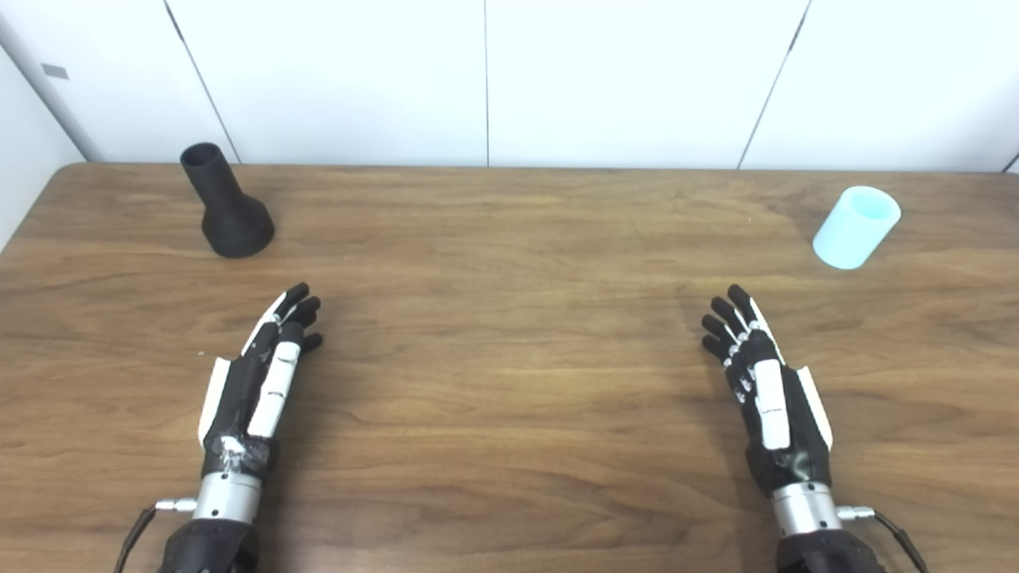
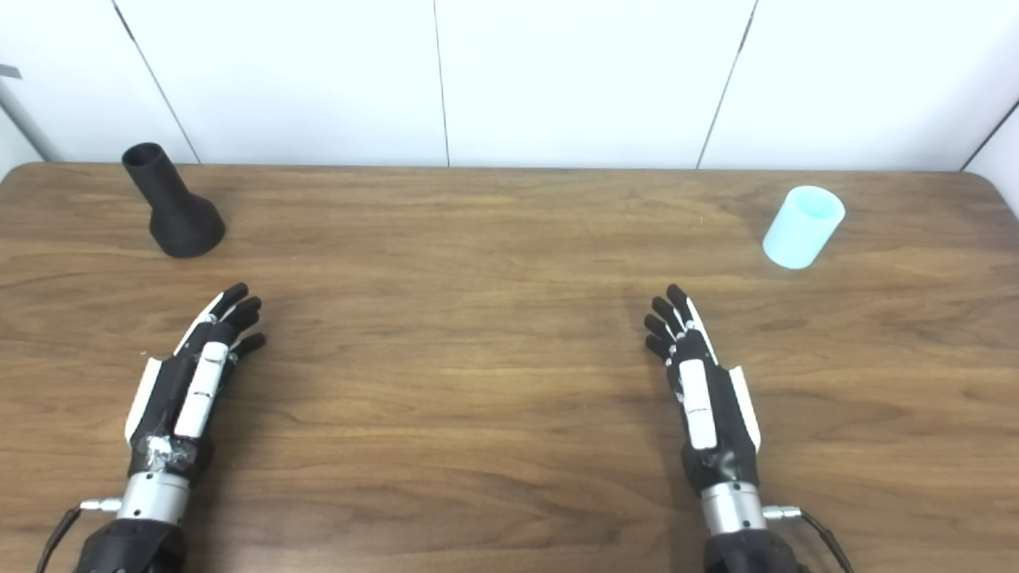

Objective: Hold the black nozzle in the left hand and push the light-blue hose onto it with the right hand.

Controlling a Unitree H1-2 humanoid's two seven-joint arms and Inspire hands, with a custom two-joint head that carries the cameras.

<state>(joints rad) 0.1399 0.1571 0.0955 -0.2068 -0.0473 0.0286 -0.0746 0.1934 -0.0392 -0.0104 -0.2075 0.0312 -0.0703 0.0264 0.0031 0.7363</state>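
Black nozzle stands upper left on the desk, hose (light blue) upper right. Left robot hand and right robot hand hover lower down, fingers spread, holding nothing.

In front of me the wooden bench runs wide, brown and grained, its far edge against a white panelled wall. At its far left corner the black nozzle stands on its broad base, narrow open end up. Well apart from it, at the far right, the light-blue hose piece stands on the wood, open end up.
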